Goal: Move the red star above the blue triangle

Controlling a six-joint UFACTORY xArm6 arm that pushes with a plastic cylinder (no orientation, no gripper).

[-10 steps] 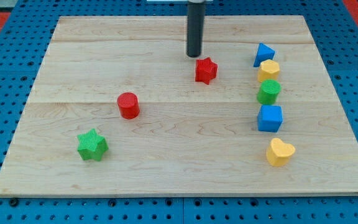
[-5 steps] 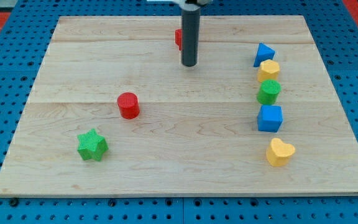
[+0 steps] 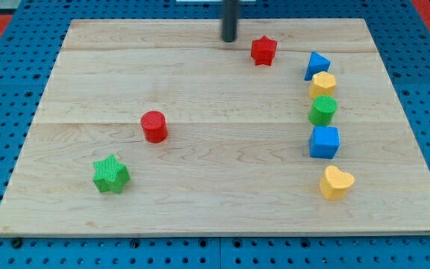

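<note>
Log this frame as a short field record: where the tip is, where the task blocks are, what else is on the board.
tip: my tip near the view's top, left of the red star, apart from it
red star: up-left of the blue triangle
blue triangle: top of the right-hand column
column below: yellow block, green block, blue cube, yellow heart
left side: red cylinder, green star

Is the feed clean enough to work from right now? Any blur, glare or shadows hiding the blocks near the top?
Camera view: lighting is even, no glare on the board; shadows are faint and hide nothing. The red star and blue triangle are sharp. My tip is slightly soft-edged, sitting to the view's left of the star, apart from it; the rod is cropped at the view's top.
</note>
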